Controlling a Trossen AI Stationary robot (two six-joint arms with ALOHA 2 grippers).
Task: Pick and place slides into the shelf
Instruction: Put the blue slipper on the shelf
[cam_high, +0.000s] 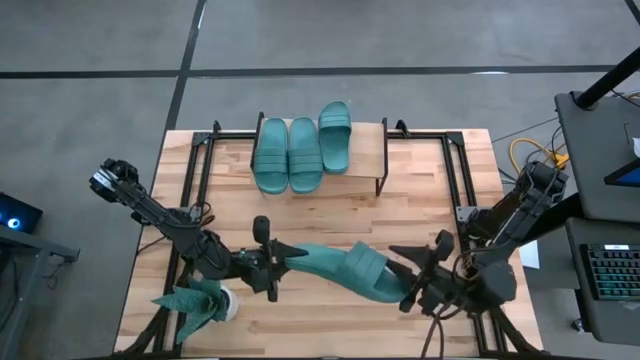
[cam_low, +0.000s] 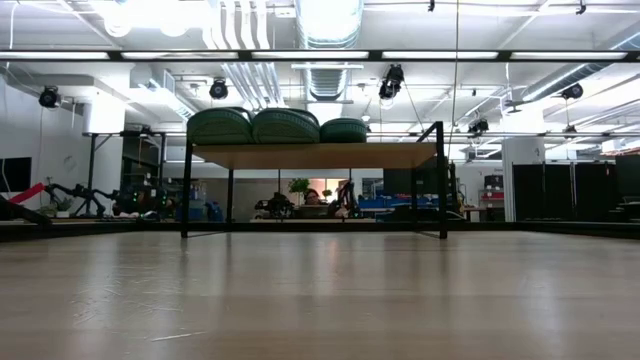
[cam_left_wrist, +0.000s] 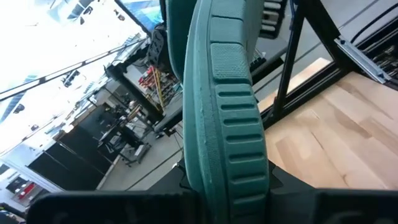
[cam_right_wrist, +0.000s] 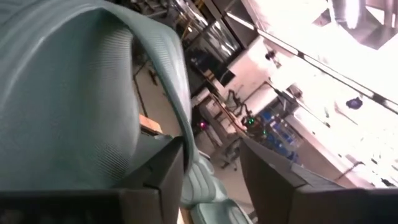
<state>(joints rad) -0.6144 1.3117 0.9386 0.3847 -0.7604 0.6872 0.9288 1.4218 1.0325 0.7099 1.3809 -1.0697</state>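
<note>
While three slides (cam_high: 300, 152) sit side by side on top of the shelf (cam_high: 368, 150) at the far edge of the table (cam_high: 330, 205), the fourth slide (cam_high: 350, 268) hangs in mid-air near the front, stretched between both arms. Left arm reaches in from the left side, elbow low, its left gripper (cam_high: 270, 262) clamped on the slide's heel end. Right arm folds in from the right; the right gripper (cam_high: 418, 278) is at the toe end, fingers (cam_right_wrist: 155, 171) parted, one beside the strap. A potted plant (cam_high: 198, 302) stands at the front left corner, under the left arm.
</note>
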